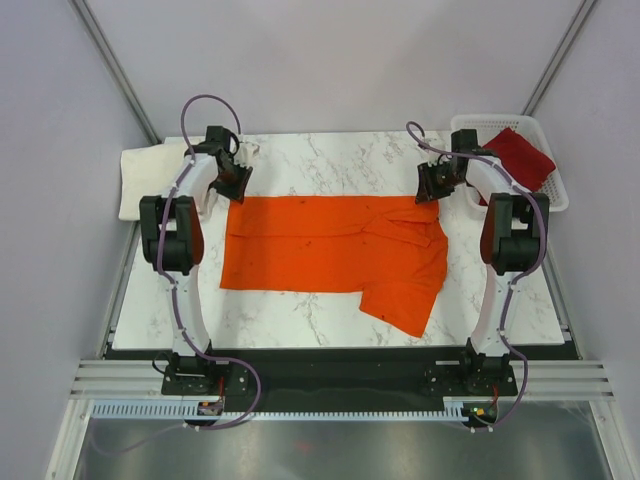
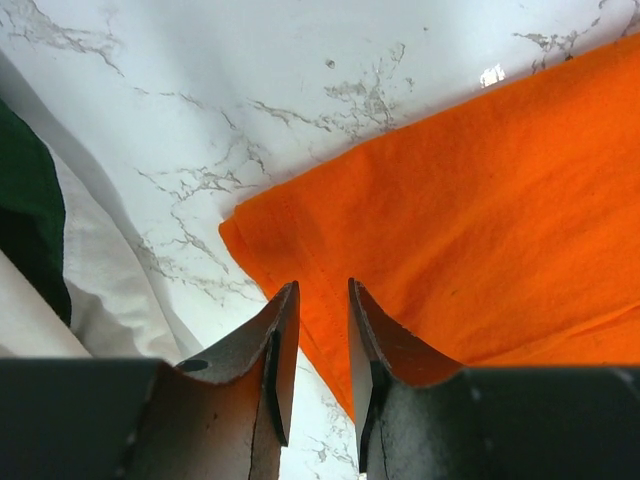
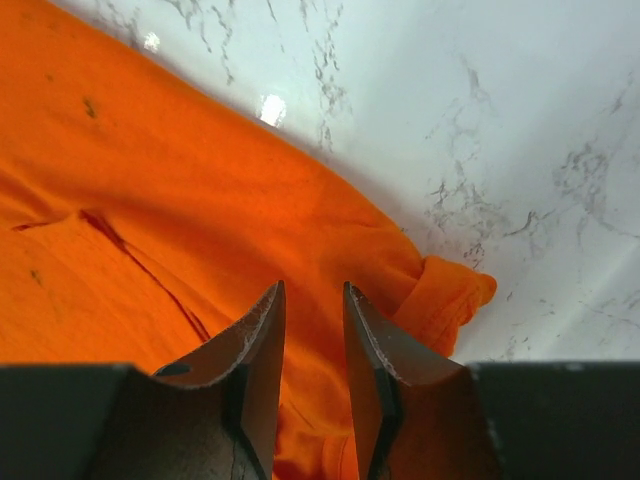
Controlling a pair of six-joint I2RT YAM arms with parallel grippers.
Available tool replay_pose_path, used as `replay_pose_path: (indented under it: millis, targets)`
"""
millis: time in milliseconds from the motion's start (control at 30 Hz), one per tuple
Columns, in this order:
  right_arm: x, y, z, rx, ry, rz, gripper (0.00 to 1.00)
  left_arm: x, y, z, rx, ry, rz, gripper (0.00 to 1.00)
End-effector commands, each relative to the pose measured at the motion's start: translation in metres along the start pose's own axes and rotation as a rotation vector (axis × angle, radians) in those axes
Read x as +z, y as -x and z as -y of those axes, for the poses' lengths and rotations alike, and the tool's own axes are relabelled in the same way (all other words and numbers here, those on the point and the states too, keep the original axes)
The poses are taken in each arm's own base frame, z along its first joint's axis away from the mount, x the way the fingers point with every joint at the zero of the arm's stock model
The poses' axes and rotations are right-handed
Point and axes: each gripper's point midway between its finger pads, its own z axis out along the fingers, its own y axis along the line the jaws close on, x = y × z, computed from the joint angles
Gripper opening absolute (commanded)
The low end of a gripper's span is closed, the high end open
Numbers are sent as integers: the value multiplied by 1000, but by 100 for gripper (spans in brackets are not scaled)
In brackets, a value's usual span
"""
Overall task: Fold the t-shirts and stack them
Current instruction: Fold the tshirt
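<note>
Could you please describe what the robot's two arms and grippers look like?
Both the left arm and right arm have white links with bulky black joint housings and black bases. A lilac cable runs along each. The left gripper and right gripper are black, each with two tapered dark fingers, scuffed pale along their faces.

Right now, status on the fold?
Left gripper open, right gripper open, both at far edge of orange t-shirt. Shirt flat on table, unheld. Nothing in the way.

The white marbled table carries the orange t-shirt, spread flat across its middle. A cream-white t-shirt drapes over its ten o'clock corner.
</note>
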Motion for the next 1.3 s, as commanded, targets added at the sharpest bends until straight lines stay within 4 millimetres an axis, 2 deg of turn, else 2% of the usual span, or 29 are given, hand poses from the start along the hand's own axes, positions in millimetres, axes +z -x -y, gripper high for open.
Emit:
replay_pose_path:
  millis: [0, 133, 200, 400, 500, 533, 567, 600, 633, 667, 733, 833, 867, 933, 967, 1033, 1067, 1133, 1167, 1200, 1267]
  targets:
    - [3, 3, 8, -18, -14, -1, 37, -1, 15, -1, -18, -3, 42, 33]
    - [10, -5, 15, -14, -46, -31, 37, 10, 11, -3, -10, 0, 21, 33]
    - [16, -12, 24, -4, -78, -57, 37, 22, 5, -4, -11, -3, -5, 33]
    - [33, -10, 38, -3, -96, -83, 38, 46, -2, -4, -22, -19, -45, 33]
    - [43, -3, 48, -3, -115, -77, 38, 55, 1, -11, -21, -1, -50, 33]
    - [46, -2, 50, -6, -119, -77, 38, 54, 10, -16, -18, 11, -30, 33]
    - [46, 10, 53, -20, -134, -54, 38, 56, 12, -18, -19, 19, -28, 33]
    - [55, 5, 56, -16, -132, -69, 38, 57, 16, -21, -14, 28, -22, 33]
    - [57, 9, 58, -22, -137, -60, 38, 62, 23, -26, -9, 40, -9, 33]
    - [56, 21, 61, -38, -144, -37, 39, 64, 26, -29, -7, 48, -4, 33]
    - [67, 23, 69, -47, -153, -34, 39, 71, 36, -39, 2, 82, 10, 34]
    - [62, 45, 75, -80, -176, 11, 39, 60, 59, -52, 3, 137, 64, 33]
    - [48, 62, 71, -102, -176, 51, 39, 43, 73, -53, 3, 150, 105, 34]
    - [31, 79, 63, -146, -168, 93, 41, 16, 90, -54, -6, 166, 164, 36]
    - [11, 94, 51, -176, -149, 138, 43, -17, 106, -53, -2, 185, 223, 37]
    - [-8, 106, 35, -223, -114, 180, 45, -38, 109, -47, -3, 193, 248, 39]
    - [-22, 111, 21, -245, -77, 208, 48, -60, 114, -43, -1, 196, 281, 40]
    - [-29, 109, 5, -272, -32, 214, 59, -53, 92, -22, 0, 135, 231, 41]
    - [-32, 104, 0, -280, -11, 208, 60, -50, 82, -15, 3, 113, 208, 41]
    - [-25, 101, -23, -303, 39, 189, 60, -43, 62, -4, 5, 84, 161, 41]
    - [-17, 95, -31, -333, 74, 159, 61, -34, 44, 9, -7, 35, 119, 40]
